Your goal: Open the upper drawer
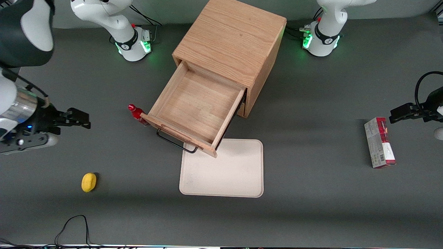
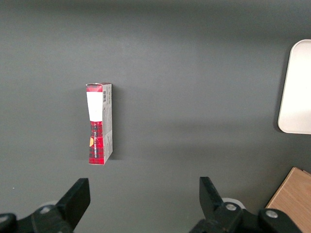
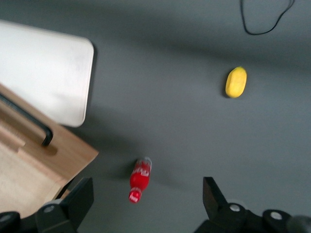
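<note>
The yellow lemon-like object [image 1: 89,182] sits nearest the camera, and from my gripper [image 1: 78,119], fingers spread and holding nothing, the upper drawer [image 1: 196,108] stands pulled out well apart toward the table's middle, probably stiff light wood best held by its black wire handle [image 1: 175,143].

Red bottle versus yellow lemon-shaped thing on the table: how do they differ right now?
The red bottle is long and slim; the yellow object is short and rounded. The bottle lies right beside the open upper drawer; the yellow object sits apart, nearer the front camera. Both rest on the gray table, untouched. The gripper hovers high above the bare table, fingers open, holding nothing.
</note>
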